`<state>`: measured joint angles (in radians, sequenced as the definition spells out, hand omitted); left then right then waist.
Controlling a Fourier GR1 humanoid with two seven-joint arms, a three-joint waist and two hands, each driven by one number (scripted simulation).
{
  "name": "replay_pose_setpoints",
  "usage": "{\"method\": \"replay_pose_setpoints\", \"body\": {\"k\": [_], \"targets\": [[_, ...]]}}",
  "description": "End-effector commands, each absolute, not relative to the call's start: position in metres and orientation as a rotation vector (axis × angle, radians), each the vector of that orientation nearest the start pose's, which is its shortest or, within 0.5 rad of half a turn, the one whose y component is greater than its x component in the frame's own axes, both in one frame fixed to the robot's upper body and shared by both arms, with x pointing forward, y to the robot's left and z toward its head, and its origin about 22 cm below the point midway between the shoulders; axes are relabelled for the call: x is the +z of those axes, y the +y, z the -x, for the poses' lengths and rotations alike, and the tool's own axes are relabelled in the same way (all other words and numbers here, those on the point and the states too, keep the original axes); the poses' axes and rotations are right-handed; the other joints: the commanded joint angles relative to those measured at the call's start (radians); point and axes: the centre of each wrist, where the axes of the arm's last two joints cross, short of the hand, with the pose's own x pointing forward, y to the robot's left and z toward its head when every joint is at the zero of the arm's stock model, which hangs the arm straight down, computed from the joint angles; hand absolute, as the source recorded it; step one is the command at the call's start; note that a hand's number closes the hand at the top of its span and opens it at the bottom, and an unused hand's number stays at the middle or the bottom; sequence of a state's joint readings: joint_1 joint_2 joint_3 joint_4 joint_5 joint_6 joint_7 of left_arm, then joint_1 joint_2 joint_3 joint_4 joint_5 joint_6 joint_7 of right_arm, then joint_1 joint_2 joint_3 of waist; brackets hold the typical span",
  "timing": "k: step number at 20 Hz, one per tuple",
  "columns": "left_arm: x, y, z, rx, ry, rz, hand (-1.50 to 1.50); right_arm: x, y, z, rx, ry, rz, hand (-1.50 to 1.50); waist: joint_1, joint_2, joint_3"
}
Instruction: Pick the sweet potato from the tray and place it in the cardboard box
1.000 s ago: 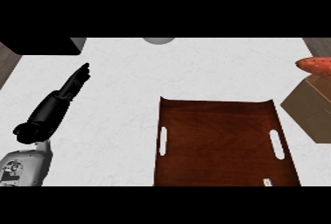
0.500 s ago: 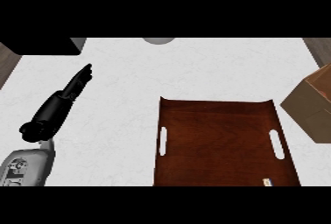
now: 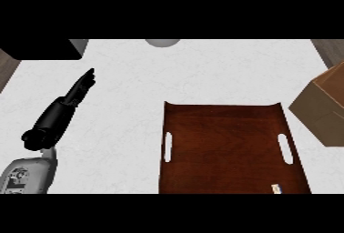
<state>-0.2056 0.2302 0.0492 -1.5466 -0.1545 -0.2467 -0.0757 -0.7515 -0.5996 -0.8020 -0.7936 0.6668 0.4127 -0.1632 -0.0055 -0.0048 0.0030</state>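
A dark brown wooden tray (image 3: 228, 150) with two white handle slots lies on the white counter, right of centre, and a small white thing shows on it near its near right corner. The cardboard box (image 3: 326, 107) stands at the right edge, only partly in view, and its inside is hidden. No sweet potato shows anywhere. My left hand (image 3: 64, 109) lies at the left, well apart from the tray, open with straight fingers pointing up the view. My right hand does not show.
A black block (image 3: 37, 48) fills the top left corner. A small grey round object (image 3: 163, 42) sits at the counter's far edge. Brown floor shows past the counter's left and right edges.
The reddish sweet potato seen at the right edge above the box one second ago is gone from view. My left hand has barely moved.
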Motion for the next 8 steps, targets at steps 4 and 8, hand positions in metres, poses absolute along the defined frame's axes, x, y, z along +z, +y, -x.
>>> {"method": "replay_pose_setpoints", "body": {"k": [4,8], "targets": [[0.066,0.257,-0.293,-0.533,-1.758,-0.093,0.0,0.159,-0.517,-0.33,-0.237,-1.614,0.502,-1.5,0.005,0.009,-0.001],[0.069,0.268,-0.283,-0.538,-1.78,-0.102,0.0,0.153,-0.552,-0.298,-0.323,-1.624,0.592,-1.5,0.024,0.011,0.0]]}}
